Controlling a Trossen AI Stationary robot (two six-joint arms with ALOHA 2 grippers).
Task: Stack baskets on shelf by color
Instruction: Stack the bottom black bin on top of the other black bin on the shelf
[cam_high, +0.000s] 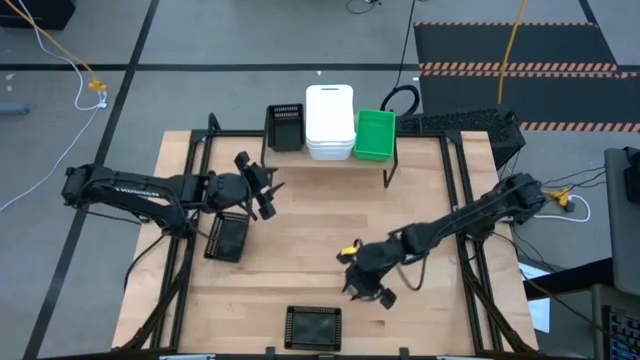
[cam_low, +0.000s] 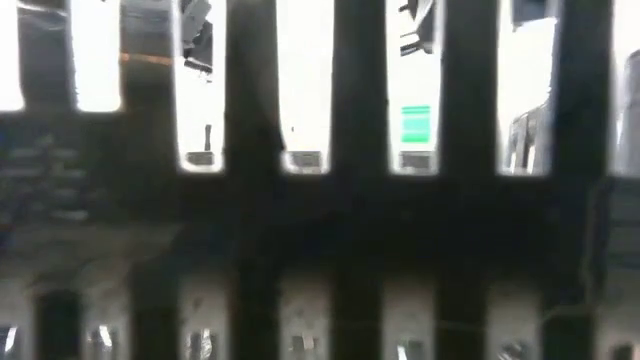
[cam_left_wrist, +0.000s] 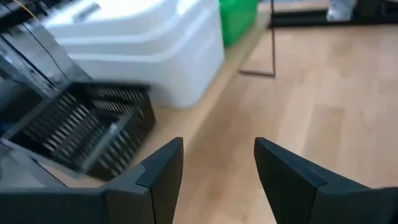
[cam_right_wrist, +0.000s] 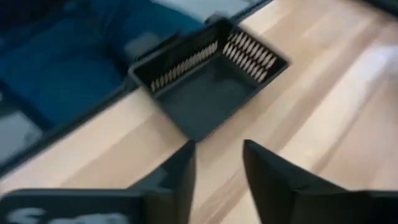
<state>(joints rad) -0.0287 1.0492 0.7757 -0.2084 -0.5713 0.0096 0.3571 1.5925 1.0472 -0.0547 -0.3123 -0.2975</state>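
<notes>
On the shelf (cam_high: 340, 163) at the table's far side stand a black mesh basket (cam_high: 285, 127), a stack of white baskets (cam_high: 330, 122) and green baskets (cam_high: 374, 134). My left gripper (cam_high: 268, 190) hovers open in front of the shelf's left part; its wrist view shows the black basket (cam_left_wrist: 81, 134), the white stack (cam_left_wrist: 143, 50) and the green ones (cam_left_wrist: 239, 18). A second black basket (cam_high: 227, 237) lies on the table under the left arm. A third black basket (cam_high: 313, 327) sits at the near edge. My right gripper (cam_high: 368, 292) hangs open just beyond it (cam_right_wrist: 208, 81).
The shelf's thin black leg (cam_left_wrist: 273, 50) stands at its right end. A black frame runs along the table's sides (cam_high: 462, 200). The low view is almost filled by black mesh bars (cam_low: 350, 150) close to the camera. Bare wood lies between the two arms (cam_high: 320, 220).
</notes>
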